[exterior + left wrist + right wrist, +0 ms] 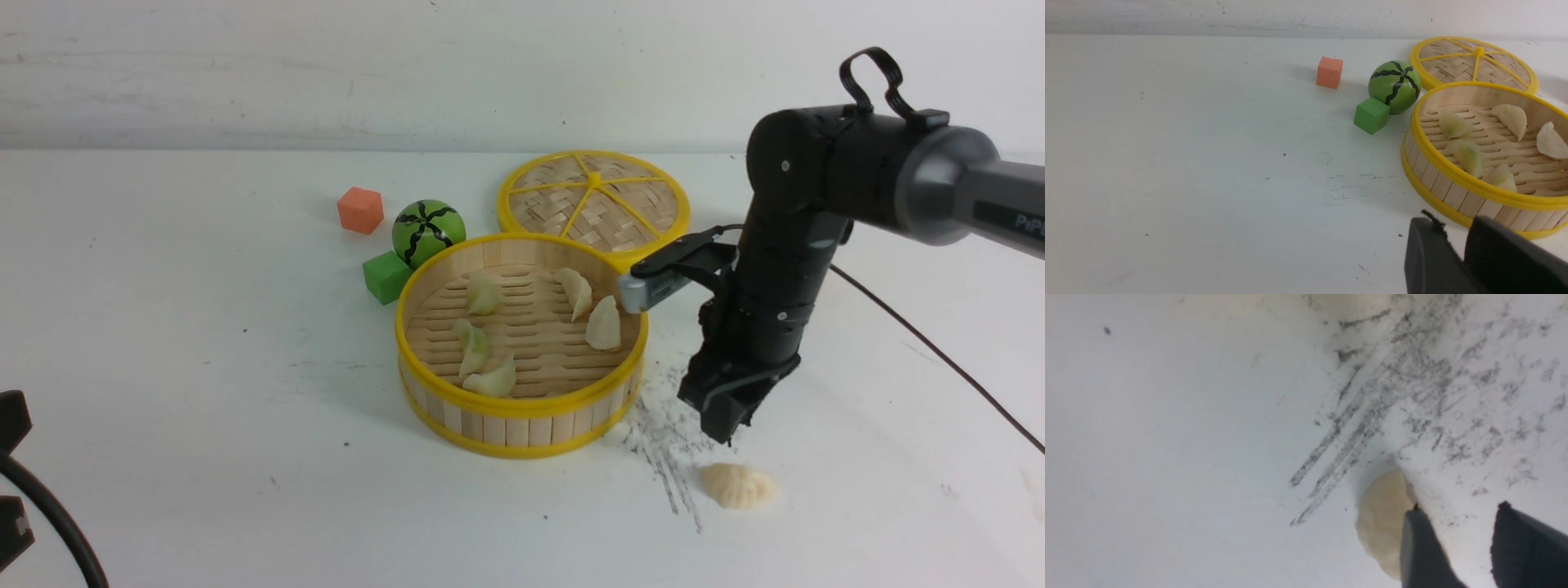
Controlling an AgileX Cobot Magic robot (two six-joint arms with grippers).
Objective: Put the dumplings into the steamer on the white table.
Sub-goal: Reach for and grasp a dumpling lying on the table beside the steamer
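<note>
**Desk:** Starting with the surface: what do you have?

**Me:** I see a white table (pixel 204 367) running back to a pale wall (pixel 326 73). Grey scuff marks (pixel 665 445) are scratched into it just right of the steamer (pixel 522 426), and small dark specks are scattered elsewhere.

**Desk:** And the dumplings?

**Me:** Five dumplings (pixel 604 324) lie on the steamer's slatted floor, three pale green towards its left and near side and two cream on the right. The sixth dumpling (pixel 739 486), cream and pleated, lies on the table to the near right of the steamer, at the edge of the scuffs.

**Desk:** Jaws?

**Me:** My right arm (pixel 784 269) points down just beyond that one. The right jaws stand partly apart with only table between them. One finger (pixel 1423 551) sits at the dumpling's edge, and I can't tell whether it touches. The left jaws show a narrow slit and hold nothing.
</note>
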